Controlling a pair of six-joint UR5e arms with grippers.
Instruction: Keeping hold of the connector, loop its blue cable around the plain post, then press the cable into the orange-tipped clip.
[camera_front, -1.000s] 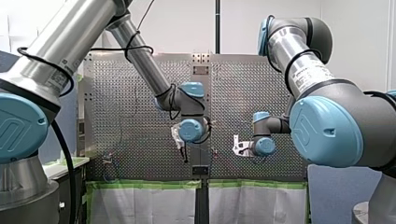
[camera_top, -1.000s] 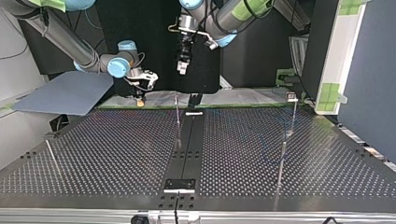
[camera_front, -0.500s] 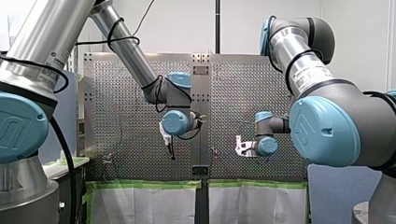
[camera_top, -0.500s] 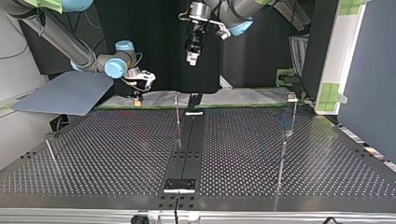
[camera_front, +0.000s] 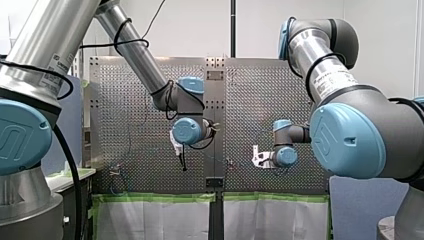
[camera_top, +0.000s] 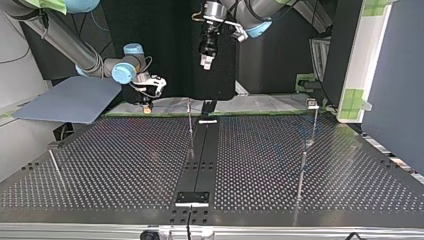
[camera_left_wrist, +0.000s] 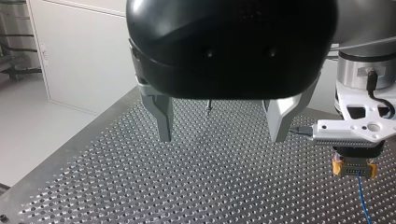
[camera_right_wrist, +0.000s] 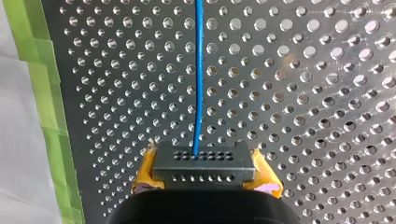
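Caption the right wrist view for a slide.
Right pincer holding the connector, blue cable leading ahead over the perforated table.

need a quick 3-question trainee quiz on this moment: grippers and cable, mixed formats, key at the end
1. True or false: my left gripper is open with nothing between its fingers.
2. What is clamped between the yellow pads of my right gripper? A) the connector B) a post C) nothing
3. Fill in: the cable leaving the connector is ____ in colour and runs ahead of it over the perforated table.
Key: 1 true; 2 A; 3 blue.
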